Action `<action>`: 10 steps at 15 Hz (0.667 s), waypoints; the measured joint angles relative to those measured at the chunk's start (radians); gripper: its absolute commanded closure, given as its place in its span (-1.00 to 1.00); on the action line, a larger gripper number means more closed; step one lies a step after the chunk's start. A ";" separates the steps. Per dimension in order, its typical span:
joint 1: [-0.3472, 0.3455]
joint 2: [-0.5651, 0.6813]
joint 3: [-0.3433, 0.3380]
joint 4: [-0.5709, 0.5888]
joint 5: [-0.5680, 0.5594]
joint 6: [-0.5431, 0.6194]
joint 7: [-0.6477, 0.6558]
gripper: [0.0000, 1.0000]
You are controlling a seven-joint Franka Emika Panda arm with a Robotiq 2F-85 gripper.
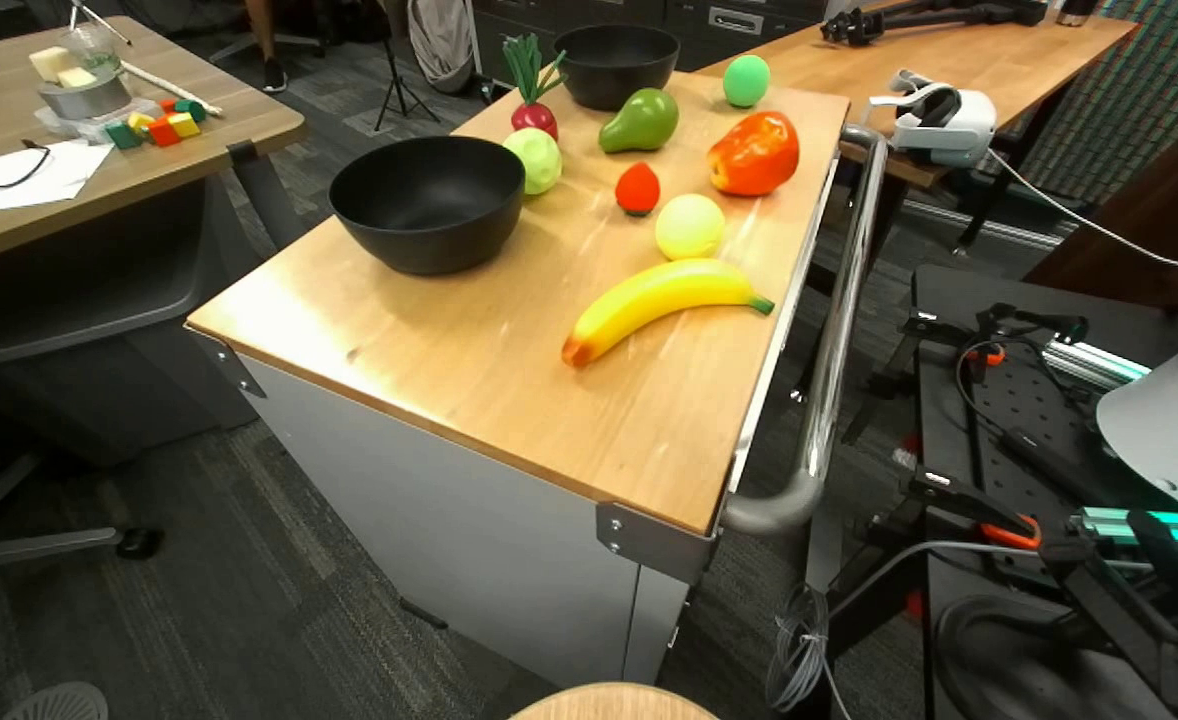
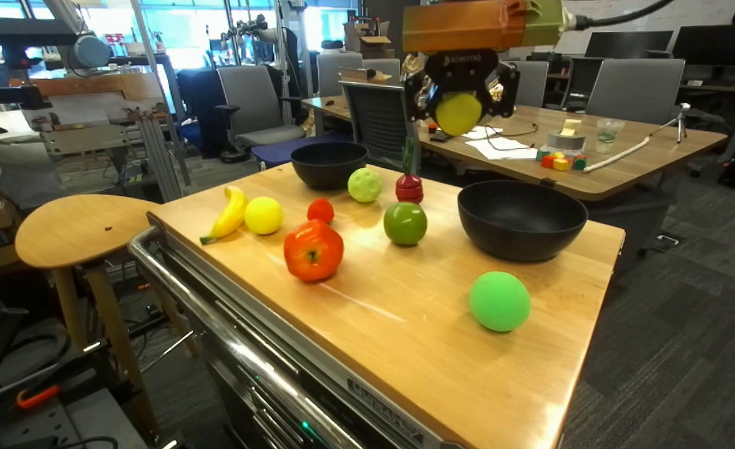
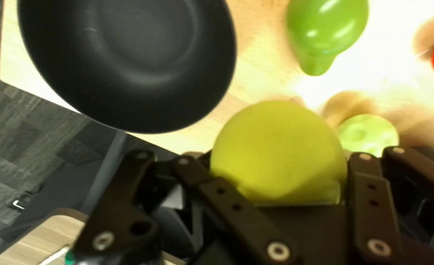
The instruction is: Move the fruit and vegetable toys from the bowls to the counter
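The wrist [image 2: 465,26] hangs high, its jaws pointing downward, clamped in a grip.

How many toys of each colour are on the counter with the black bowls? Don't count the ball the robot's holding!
Yellow: 2 (banana, yellow ball)
Green: 3 (pear, bright green ball, pale bumpy ball)
Red or orange-red: 3 (small red piece, radish-like toy, big shiny piece)
Total on the counter: 8

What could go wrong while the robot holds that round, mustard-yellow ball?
The mustard-yellow ball might slip from the black, two-fingered gripper and roll off the tan wooden counter. It could drop into the round black bowl or bump the dimpled, pale-green ball, both near it in the wrist view.
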 measured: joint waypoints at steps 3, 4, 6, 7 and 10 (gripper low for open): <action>0.025 -0.095 -0.036 -0.108 0.015 -0.025 -0.089 0.89; 0.034 -0.110 -0.054 -0.141 0.015 -0.024 -0.107 0.88; 0.050 -0.125 -0.091 -0.200 0.015 -0.016 -0.137 0.88; 0.055 -0.127 -0.107 -0.228 0.015 -0.006 -0.149 0.89; 0.068 -0.127 -0.140 -0.303 0.015 0.040 -0.175 0.89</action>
